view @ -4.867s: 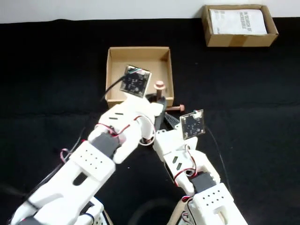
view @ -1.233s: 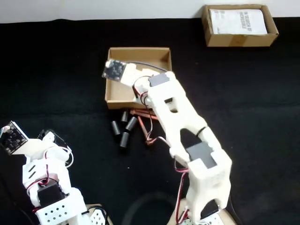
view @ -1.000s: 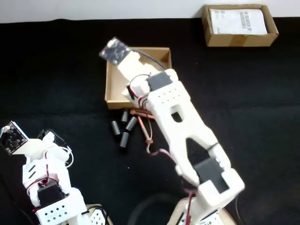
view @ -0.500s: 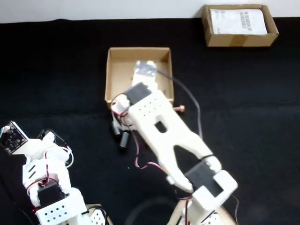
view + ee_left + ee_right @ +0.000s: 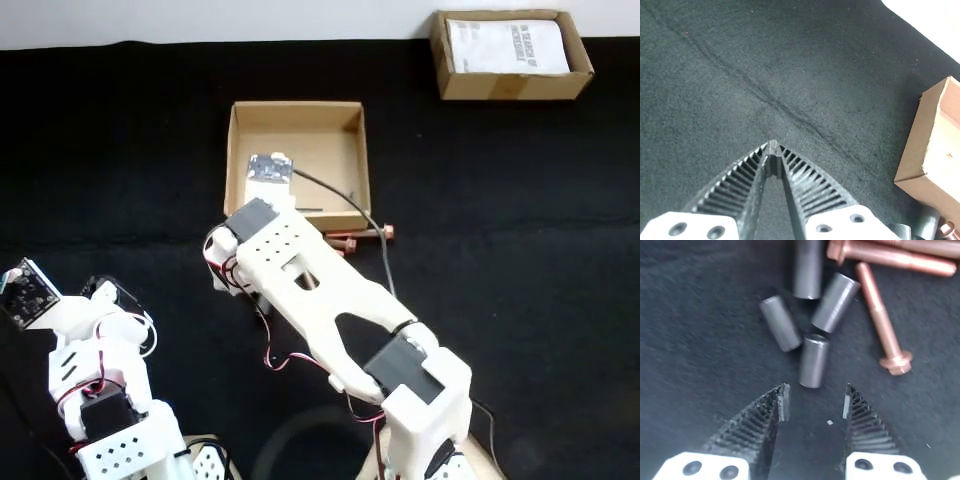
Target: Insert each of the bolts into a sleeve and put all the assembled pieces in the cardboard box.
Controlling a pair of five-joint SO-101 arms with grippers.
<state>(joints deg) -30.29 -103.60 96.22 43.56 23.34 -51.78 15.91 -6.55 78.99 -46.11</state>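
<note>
Right wrist view looks down on the right gripper (image 5: 813,401), its toothed jaws spread apart and holding nothing, just above the black cloth (image 5: 700,340). Just beyond the fingertips lie four grey sleeves (image 5: 836,295) in a loose cluster. The nearest sleeve (image 5: 813,361) lies on its side, lined up with the gap but outside it. Copper bolts (image 5: 885,335) lie beside the sleeves, none of them inserted. In the high view the right arm (image 5: 320,290) stretches from the bottom centre up to the lower edge of the box (image 5: 320,140), which sits in the upper middle of the frame. Bolt ends stick out from under the arm just below the box's lower right corner. The left arm (image 5: 100,380) is folded in the lower left corner, well apart from the parts. The left gripper (image 5: 771,147) is closed on nothing above the cloth. A second box (image 5: 510,88) holding a paper sits at the upper right.
</note>
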